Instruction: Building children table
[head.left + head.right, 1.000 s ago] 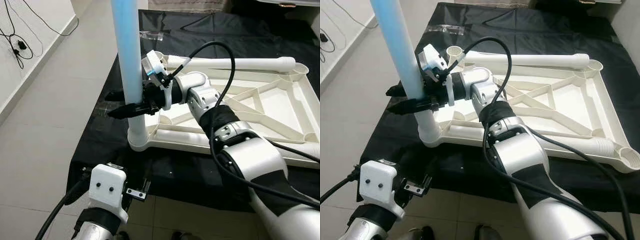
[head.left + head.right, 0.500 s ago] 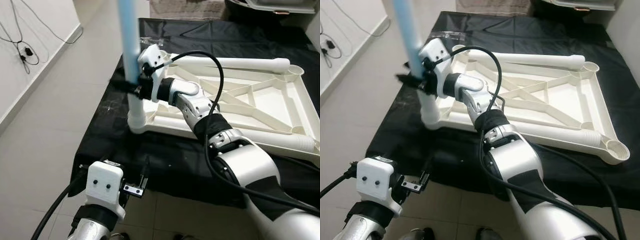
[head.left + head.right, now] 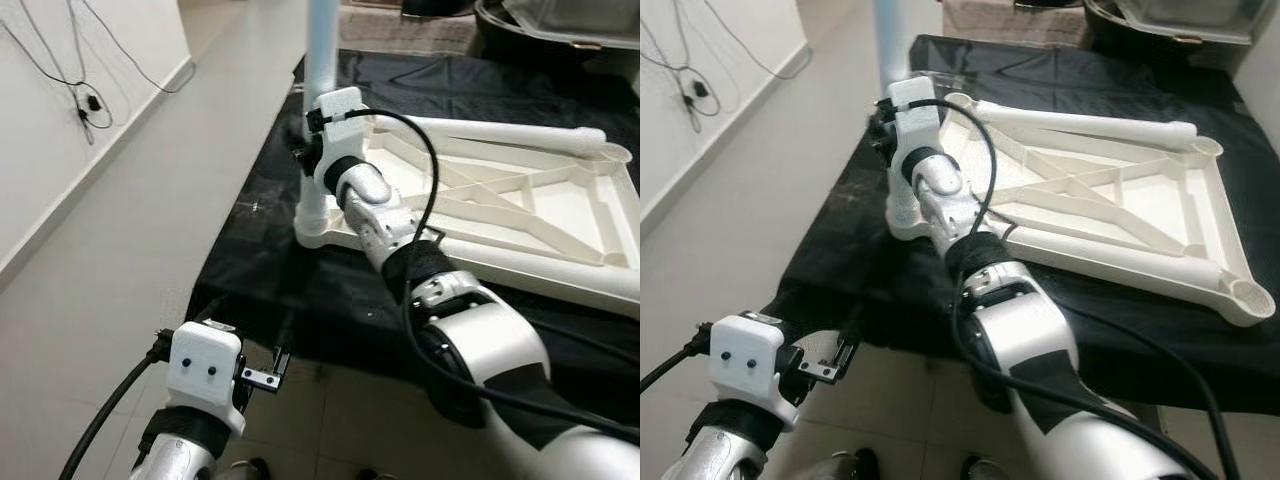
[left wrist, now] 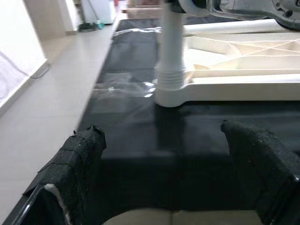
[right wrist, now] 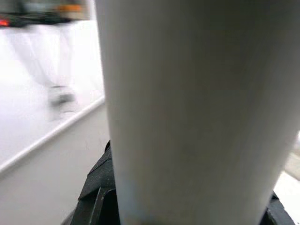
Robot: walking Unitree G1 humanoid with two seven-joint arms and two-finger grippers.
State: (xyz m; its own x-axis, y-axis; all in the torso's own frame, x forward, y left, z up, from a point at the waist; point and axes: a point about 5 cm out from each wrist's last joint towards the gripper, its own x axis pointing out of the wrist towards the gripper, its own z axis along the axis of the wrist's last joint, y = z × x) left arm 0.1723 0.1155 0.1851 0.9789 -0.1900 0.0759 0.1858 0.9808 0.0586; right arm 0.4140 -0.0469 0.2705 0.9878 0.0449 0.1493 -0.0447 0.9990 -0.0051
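Observation:
The white children's table top (image 3: 520, 215) lies upside down on a black cloth (image 3: 260, 260). A pale blue table leg (image 3: 322, 45) stands upright in the socket (image 3: 312, 225) at its near left corner. My right gripper (image 3: 306, 152) is shut on this leg a little above the socket; in the right wrist view the leg (image 5: 197, 108) sits close between the black fingers (image 5: 96, 197). My left gripper (image 4: 164, 159) hangs open low at the cloth's front edge, apart from the leg. Another white leg (image 3: 500, 130) lies along the top's far side.
Tiled floor runs along the left of the cloth. Black cables (image 3: 85, 95) hang on the left wall. A dark bin (image 3: 560, 25) stands behind the cloth at the back right. A scrap of clear plastic (image 4: 124, 88) lies on the cloth near the socket.
The whole picture has shifted, so my head has moved. My right wrist has turned around the leg and still holds it. The left gripper stays low and open.

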